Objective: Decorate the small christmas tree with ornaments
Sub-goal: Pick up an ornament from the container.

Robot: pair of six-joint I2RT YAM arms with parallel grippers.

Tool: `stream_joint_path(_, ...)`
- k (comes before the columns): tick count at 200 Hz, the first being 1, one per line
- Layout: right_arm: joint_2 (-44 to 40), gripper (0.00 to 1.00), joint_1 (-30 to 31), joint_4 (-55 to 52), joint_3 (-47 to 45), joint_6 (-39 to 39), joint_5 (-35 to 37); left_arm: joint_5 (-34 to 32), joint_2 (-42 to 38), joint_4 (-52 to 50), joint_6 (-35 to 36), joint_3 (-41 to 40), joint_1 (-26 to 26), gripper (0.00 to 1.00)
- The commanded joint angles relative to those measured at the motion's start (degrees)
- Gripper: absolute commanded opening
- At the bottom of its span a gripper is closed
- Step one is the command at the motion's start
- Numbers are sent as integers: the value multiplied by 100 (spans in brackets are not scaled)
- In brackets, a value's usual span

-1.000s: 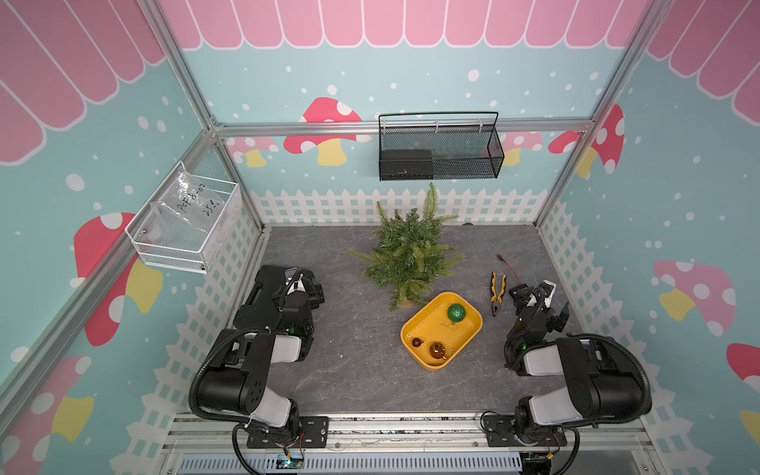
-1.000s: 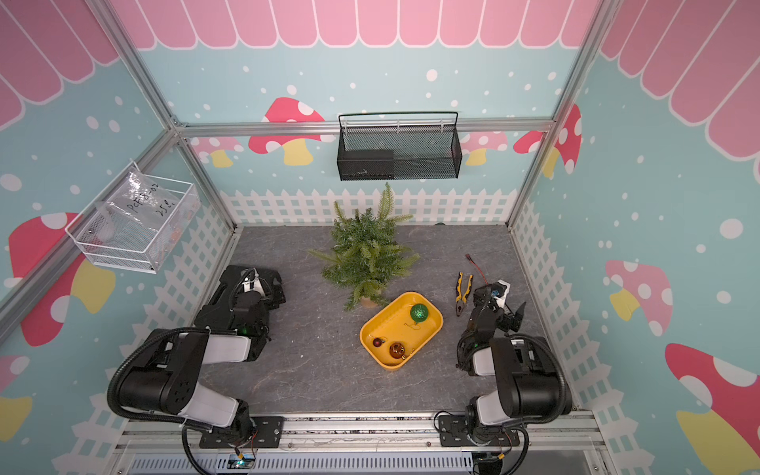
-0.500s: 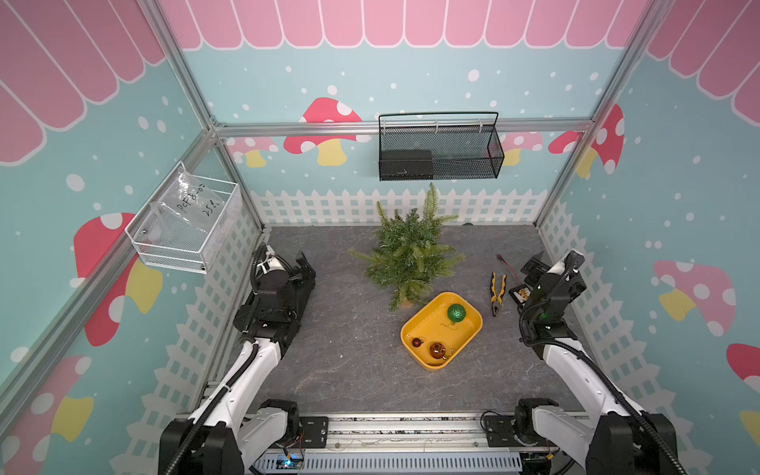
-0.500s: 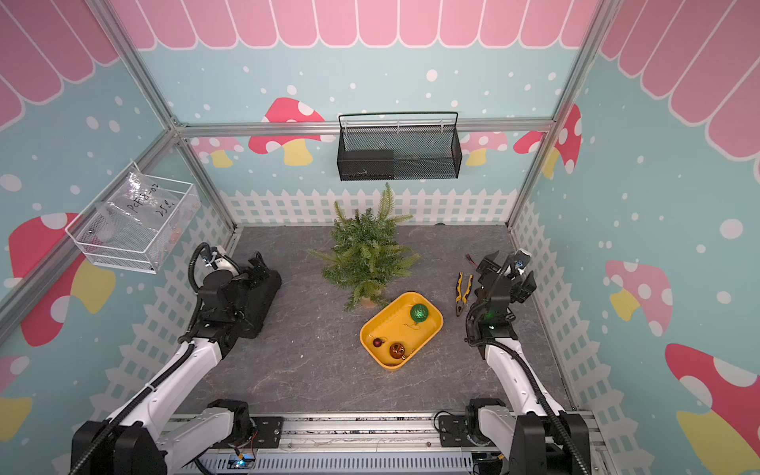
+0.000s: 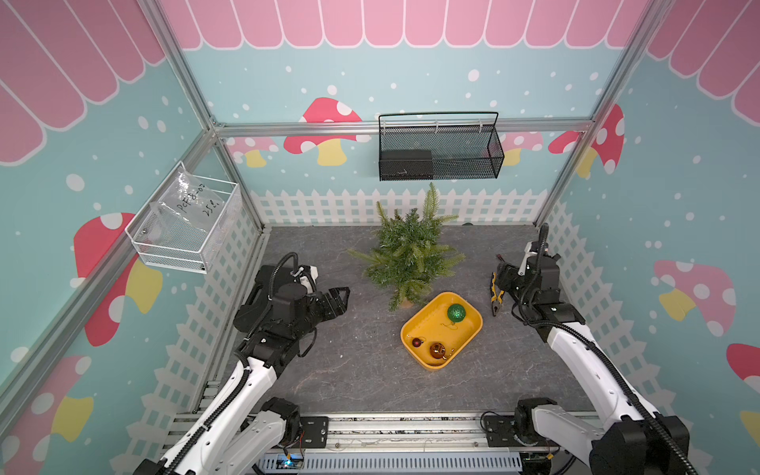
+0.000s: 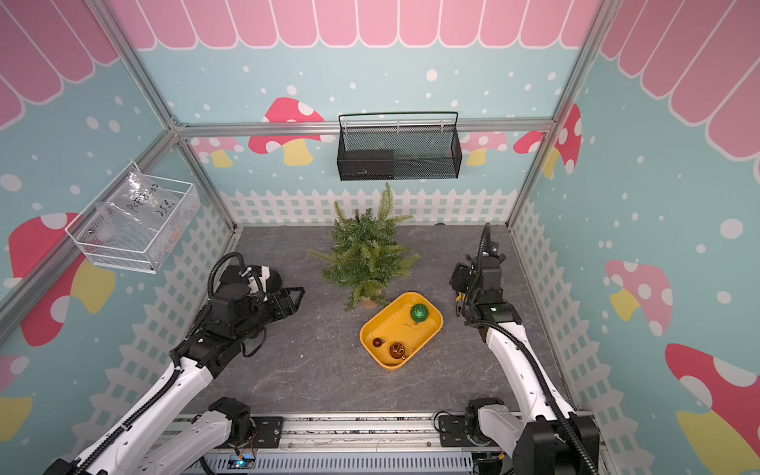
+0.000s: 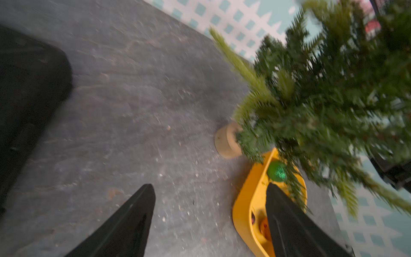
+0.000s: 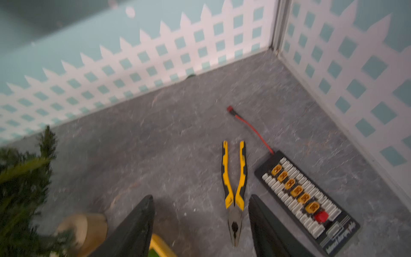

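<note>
**Both top views:** small green artificial pine tree (image 5: 407, 255) upright at the back of the grey stone-look floor (image 5: 349, 370). Just in front of it, a yellow plastic tray (image 5: 425, 318) holds a glittery green bauble (image 5: 456, 313), a shiny copper bauble (image 5: 437, 350) and a small dark red bauble (image 5: 417, 342).

**Left wrist view:** left gripper (image 7: 209, 187), jaws apart, empty.

**Right wrist view:** right gripper (image 8: 201, 197), jaws apart, empty. Yellow-handled pliers (image 8: 233, 178) and a black charging board (image 8: 307, 200) lie on the floor.
</note>
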Motion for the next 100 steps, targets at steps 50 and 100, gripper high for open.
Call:
stream_joint_path(50, 731, 64, 1270, -1398, 93, 271, 90, -475, -41, -415, -719, -535, -1785, 81)
stream_joint_path(100, 1295, 64, 1558, -1110, 111, 356, 13, -728, 131, -287, -844, -565, -2205, 80)
